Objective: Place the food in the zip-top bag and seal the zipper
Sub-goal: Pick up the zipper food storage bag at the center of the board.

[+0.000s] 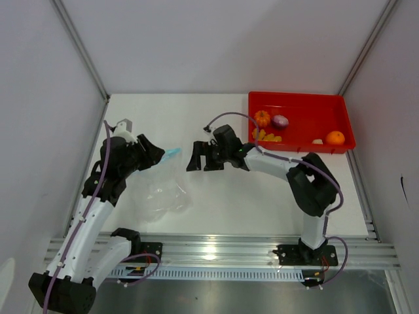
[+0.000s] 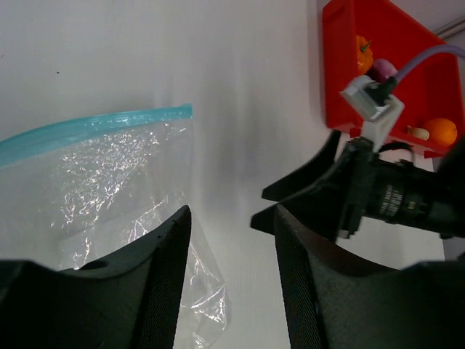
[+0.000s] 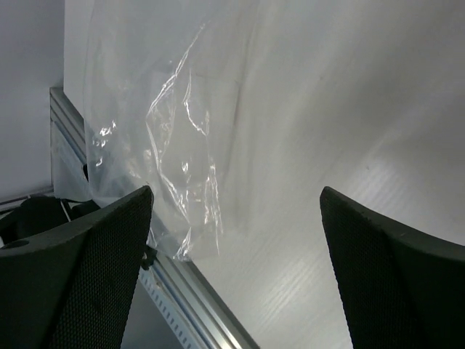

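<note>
The clear zip-top bag lies crinkled on the white table, its light blue zipper at the far end. My left gripper hovers beside that zipper end. In the left wrist view the zipper and bag lie left of the open left gripper, nothing between its fingers. My right gripper faces the bag from the right, wide open and empty; the bag lies ahead of it. The food sits in the red tray: pumpkin piece, purple round piece, yellow chunks, whitish piece, orange ball.
The red tray stands at the table's far right corner. White walls close in the table on three sides. An aluminium rail runs along the near edge, and the bag's near corner reaches it.
</note>
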